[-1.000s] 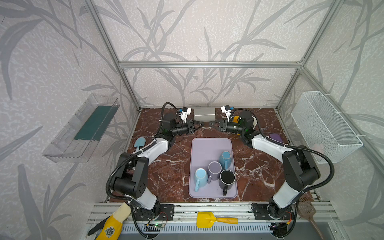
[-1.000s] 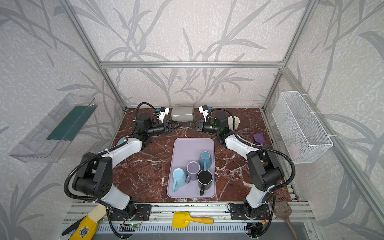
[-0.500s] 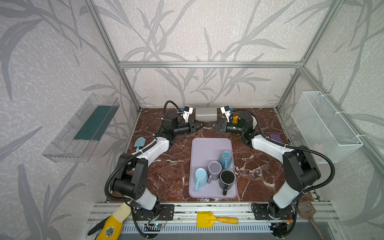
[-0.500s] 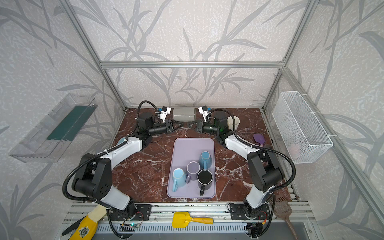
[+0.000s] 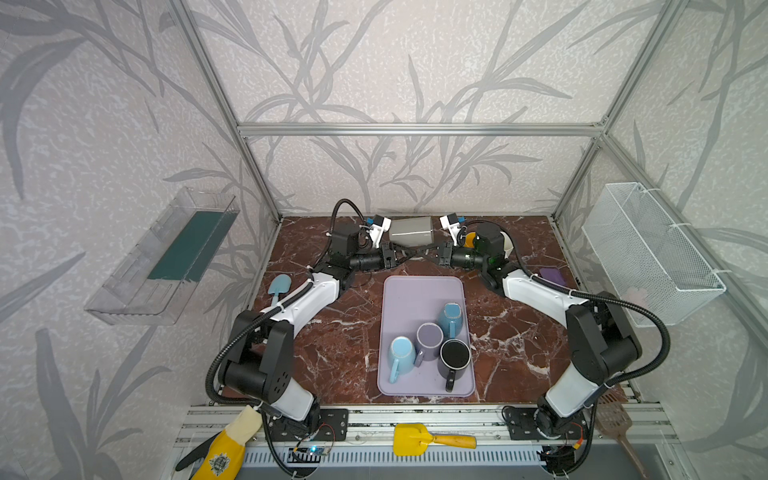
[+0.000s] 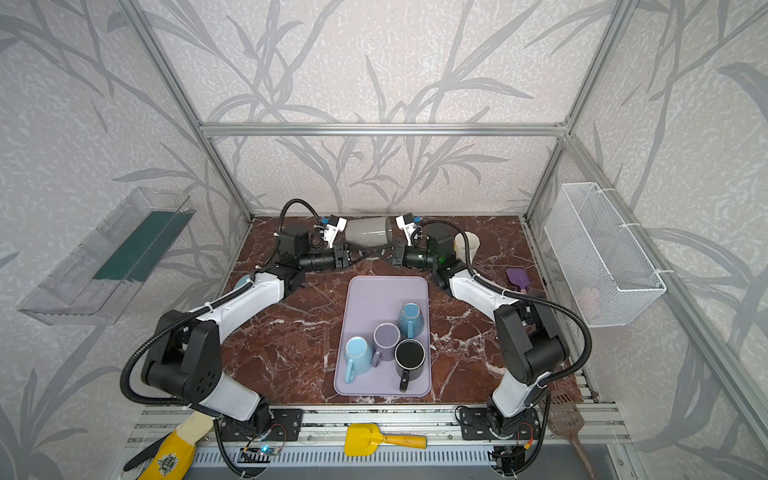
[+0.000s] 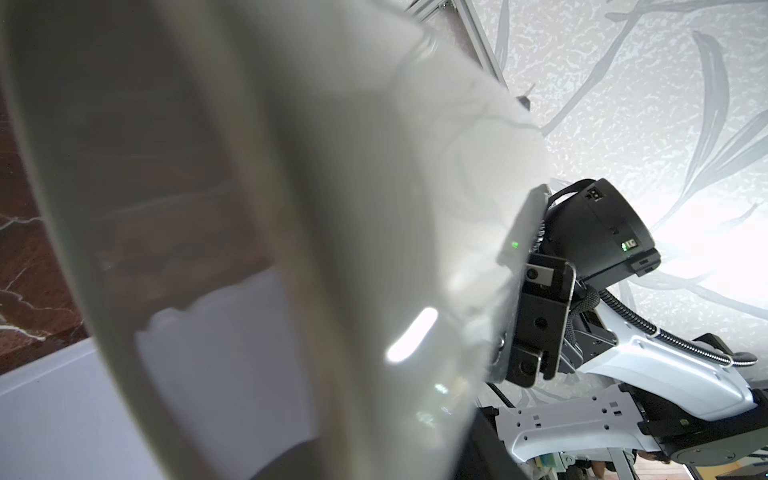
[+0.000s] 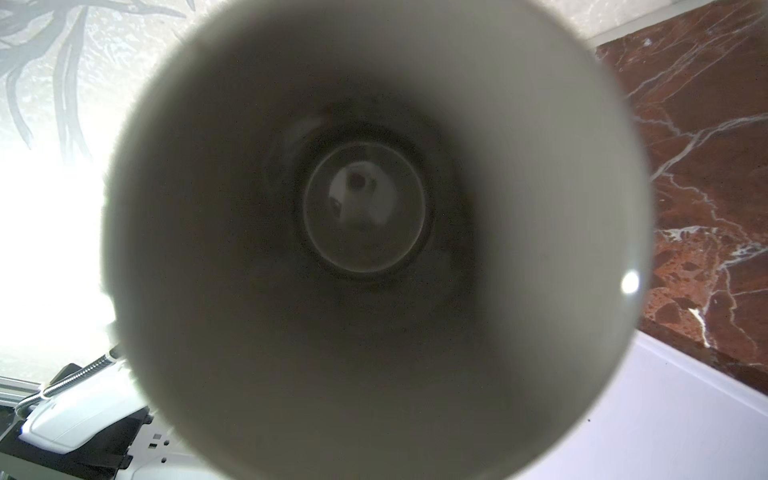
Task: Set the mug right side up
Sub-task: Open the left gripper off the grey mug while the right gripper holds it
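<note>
Finding: the mug [image 5: 411, 232] lies on its side in the air behind the tray [image 5: 415, 291], mouth toward my right gripper [image 5: 430, 252]. My right fingers are closed, apparently on the mug; the contact is hidden. I cannot tell how my left gripper [image 5: 400, 254] stands. Step, as judged: mid-turn. Next: roll the mouth upward and set it down level.

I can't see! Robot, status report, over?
Right gripper shut on grey ceramic mug. Left gripper at it, grip unclear. Mug sideways, in the air. Nothing blocking.

mug [image 5: 411, 231] behind tray [image 5: 415, 299] | scoop [image 5: 279, 286] left of tray
</note>
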Controlling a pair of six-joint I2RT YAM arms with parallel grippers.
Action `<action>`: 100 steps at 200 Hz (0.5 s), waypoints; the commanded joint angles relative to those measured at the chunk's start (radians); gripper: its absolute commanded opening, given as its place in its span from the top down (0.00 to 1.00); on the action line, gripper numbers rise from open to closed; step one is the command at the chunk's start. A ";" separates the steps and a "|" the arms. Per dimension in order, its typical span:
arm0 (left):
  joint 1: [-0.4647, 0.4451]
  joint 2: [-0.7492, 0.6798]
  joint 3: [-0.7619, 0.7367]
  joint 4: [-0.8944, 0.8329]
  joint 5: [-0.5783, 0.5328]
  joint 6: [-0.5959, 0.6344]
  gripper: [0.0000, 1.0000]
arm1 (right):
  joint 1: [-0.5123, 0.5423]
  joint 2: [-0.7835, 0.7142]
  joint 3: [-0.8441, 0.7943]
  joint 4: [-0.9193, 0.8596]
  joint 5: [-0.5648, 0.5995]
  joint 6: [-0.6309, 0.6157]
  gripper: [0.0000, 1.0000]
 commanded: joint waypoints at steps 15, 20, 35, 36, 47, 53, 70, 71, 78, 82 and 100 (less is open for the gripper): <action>-0.006 -0.050 0.058 -0.126 -0.028 0.112 0.50 | -0.003 -0.070 0.035 0.019 0.019 -0.066 1.00; -0.006 -0.051 0.063 -0.148 -0.035 0.125 0.49 | -0.004 -0.073 0.038 0.006 0.022 -0.073 1.00; -0.006 -0.054 0.075 -0.205 -0.058 0.160 0.49 | -0.006 -0.080 0.045 -0.045 0.038 -0.101 1.00; -0.006 -0.054 0.075 -0.211 -0.059 0.163 0.49 | -0.006 -0.080 0.046 -0.053 0.039 -0.104 1.00; -0.006 -0.054 0.086 -0.259 -0.083 0.192 0.49 | -0.006 -0.087 0.053 -0.098 0.056 -0.131 1.00; -0.007 -0.055 0.092 -0.287 -0.097 0.207 0.50 | -0.007 -0.091 0.057 -0.123 0.067 -0.144 1.00; -0.011 -0.054 0.103 -0.354 -0.136 0.246 0.49 | -0.008 -0.100 0.066 -0.186 0.093 -0.184 1.00; -0.011 -0.054 0.103 -0.357 -0.137 0.247 0.49 | -0.007 -0.100 0.067 -0.190 0.095 -0.185 1.00; -0.013 -0.056 0.105 -0.374 -0.151 0.258 0.49 | -0.007 -0.102 0.071 -0.212 0.105 -0.199 1.00; -0.015 -0.057 0.105 -0.383 -0.159 0.263 0.49 | -0.007 -0.104 0.073 -0.224 0.111 -0.206 1.00; -0.023 -0.056 0.113 -0.428 -0.191 0.289 0.48 | -0.008 -0.109 0.086 -0.282 0.140 -0.229 1.00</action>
